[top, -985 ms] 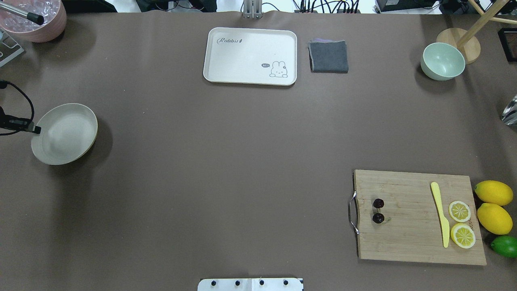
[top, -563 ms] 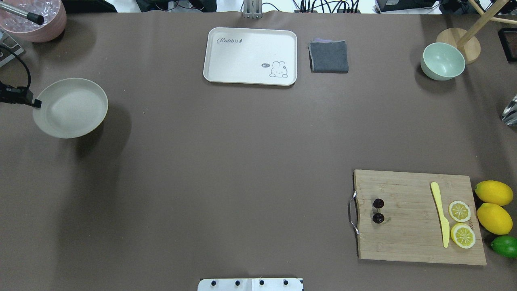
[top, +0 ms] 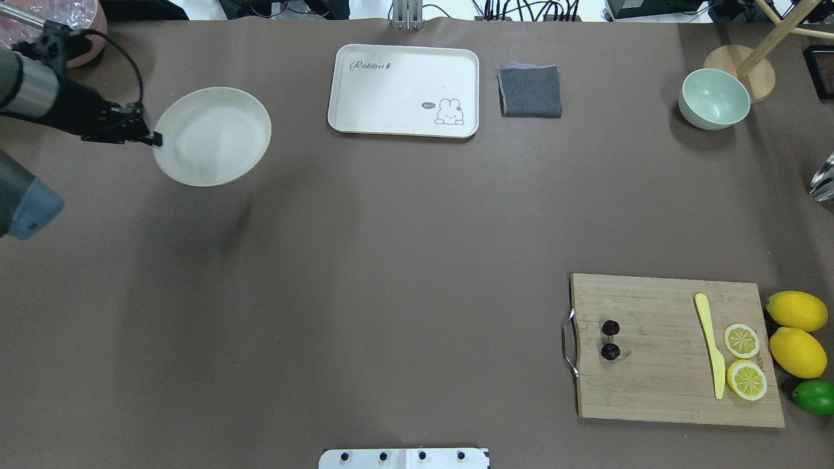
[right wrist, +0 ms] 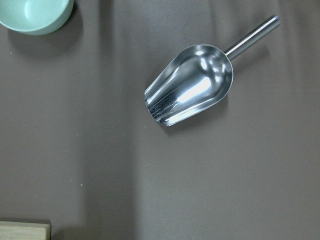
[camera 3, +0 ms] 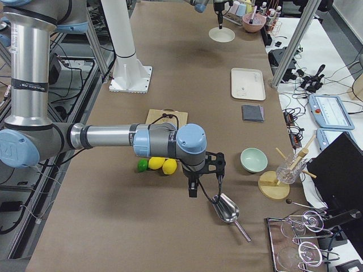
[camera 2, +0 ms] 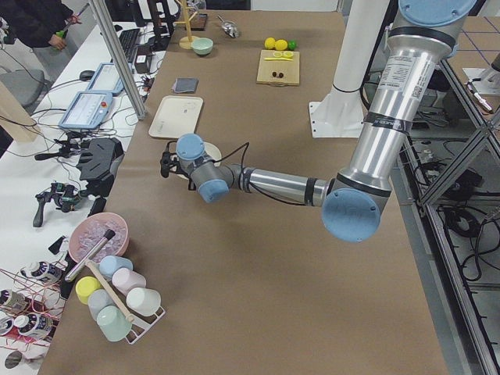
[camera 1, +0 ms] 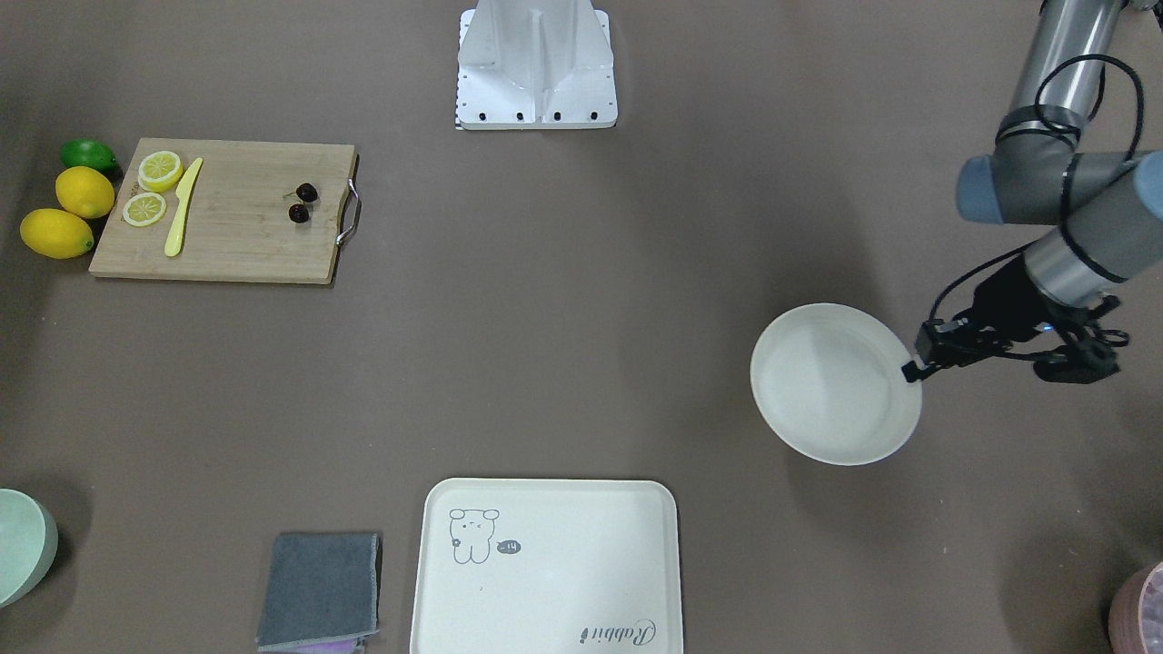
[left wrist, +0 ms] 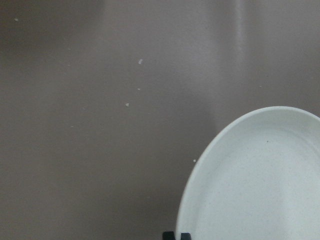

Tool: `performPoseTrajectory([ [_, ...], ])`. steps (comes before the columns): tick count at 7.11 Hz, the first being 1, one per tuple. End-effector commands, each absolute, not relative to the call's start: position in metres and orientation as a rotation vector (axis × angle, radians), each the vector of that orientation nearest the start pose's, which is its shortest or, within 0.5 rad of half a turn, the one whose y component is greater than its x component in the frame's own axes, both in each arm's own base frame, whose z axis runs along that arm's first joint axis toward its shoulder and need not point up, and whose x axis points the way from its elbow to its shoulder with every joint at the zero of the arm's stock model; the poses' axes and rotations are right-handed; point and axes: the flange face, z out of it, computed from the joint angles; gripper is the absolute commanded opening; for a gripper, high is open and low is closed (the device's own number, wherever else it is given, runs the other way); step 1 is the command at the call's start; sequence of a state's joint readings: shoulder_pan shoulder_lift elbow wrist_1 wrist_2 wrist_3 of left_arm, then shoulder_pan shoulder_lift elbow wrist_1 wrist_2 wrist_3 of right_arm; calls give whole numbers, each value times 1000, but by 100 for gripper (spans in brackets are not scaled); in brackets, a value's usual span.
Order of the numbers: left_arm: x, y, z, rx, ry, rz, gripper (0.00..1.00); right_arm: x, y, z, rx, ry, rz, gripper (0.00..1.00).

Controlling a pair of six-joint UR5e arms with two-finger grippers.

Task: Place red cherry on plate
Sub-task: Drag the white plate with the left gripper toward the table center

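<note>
The red cherry (top: 610, 339) (camera 1: 303, 203), a dark glossy pair, lies on the wooden cutting board (top: 658, 384) near its metal handle. On the far left, the round cream plate (top: 212, 137) (camera 1: 836, 383) (left wrist: 260, 185) hangs above the table. My left gripper (top: 156, 138) (camera 1: 911, 371) is shut on the plate's rim. My right gripper (camera 3: 193, 190) shows only in the exterior right view, above the brown table beside a metal scoop; it is open.
A cream rabbit tray (top: 404, 90) and a folded grey cloth (top: 530, 90) lie at the far edge. A pale green bowl (top: 714, 98) stands at the far right. A yellow knife (top: 710, 342) and lemon slices lie on the board; lemons (top: 796, 332) and a lime sit by it. Metal scoop (right wrist: 192, 90).
My left gripper has carried the plate farther from the robot and to the right in the overhead view, toward the tray. The cherries and the board have not moved.
</note>
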State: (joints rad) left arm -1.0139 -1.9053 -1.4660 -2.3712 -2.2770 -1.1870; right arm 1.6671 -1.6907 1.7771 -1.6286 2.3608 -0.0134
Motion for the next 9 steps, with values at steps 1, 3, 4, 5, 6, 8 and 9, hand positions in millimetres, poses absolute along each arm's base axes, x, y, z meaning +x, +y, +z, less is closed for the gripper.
performPoseTrajectory([
  [1,392,-529,319,107,1172,-262,0,104,-434,618,69,-788,66,100],
  [3,455,-457,261,126,1138,-246,0,103,-434,618,67,-788,66,100],
  [4,493,-425,248,124,1147,-252,0,101,-435,615,68,-789,65,100],
  [5,525,-395,245,148,1138,-235,0,86,-445,595,68,-792,80,100],
  [6,538,-387,252,161,1115,-237,0,58,-451,563,60,-801,101,100],
  [8,544,-391,266,158,1088,-240,0,0,-461,502,41,-827,130,100],
  [9,546,-392,269,157,1080,-238,0,-26,-462,482,25,-840,135,100],
])
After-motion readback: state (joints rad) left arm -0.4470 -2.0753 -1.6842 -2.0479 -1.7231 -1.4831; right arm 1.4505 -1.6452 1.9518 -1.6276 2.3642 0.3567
